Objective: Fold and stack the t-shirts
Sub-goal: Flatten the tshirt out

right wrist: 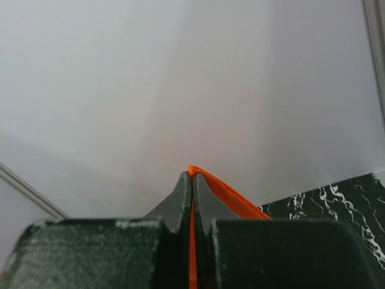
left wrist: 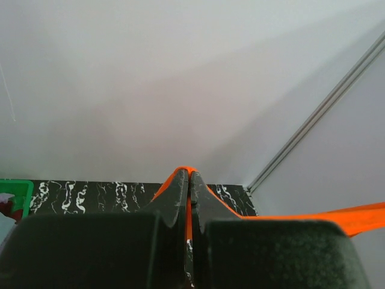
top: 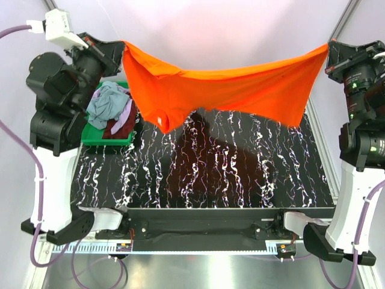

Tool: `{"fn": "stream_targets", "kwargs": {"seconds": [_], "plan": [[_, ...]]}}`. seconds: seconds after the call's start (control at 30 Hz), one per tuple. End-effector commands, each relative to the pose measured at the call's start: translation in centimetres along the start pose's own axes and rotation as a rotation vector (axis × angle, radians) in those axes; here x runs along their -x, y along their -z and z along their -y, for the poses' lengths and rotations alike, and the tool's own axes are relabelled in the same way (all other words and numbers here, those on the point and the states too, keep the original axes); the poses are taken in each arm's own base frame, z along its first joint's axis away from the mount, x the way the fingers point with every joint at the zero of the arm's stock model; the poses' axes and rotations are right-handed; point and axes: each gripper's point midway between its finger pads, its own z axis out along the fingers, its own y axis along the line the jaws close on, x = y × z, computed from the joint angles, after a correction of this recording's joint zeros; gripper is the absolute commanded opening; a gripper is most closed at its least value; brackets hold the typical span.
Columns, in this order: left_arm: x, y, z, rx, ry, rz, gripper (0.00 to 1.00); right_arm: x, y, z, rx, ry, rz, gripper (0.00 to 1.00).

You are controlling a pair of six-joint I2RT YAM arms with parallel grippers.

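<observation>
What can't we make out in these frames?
Top view: the orange t-shirt hangs bunched; which edges are pinched is unclear.
Top view: the left arm covers part of the green bin; its shirt pile cannot be counted.
Wrist views: left gripper and right gripper bodies hide all but slivers of the cloth.

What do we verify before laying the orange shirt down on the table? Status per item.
1. Grip of left tool on orange t-shirt: ok, shut.
2. Grip of right tool on its far end: ok, shut.
3. Shirt strung between both tools: ok.
4. Cloth flat, untwisted: not ok, left part hangs bunched.
5. Hanging part apart from green bin with other shirts: cannot tell.
</observation>
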Motion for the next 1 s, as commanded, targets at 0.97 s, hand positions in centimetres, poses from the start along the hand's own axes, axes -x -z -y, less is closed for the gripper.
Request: {"fn": "stream_targets", "kwargs": {"seconds": [0.97], "plan": [[-8.2,6.0,-2.7,0.013,0.036,-0.179,0.0,-1.2,11.4,6.1,-0.281,0.107,0.034,0.0]]}}
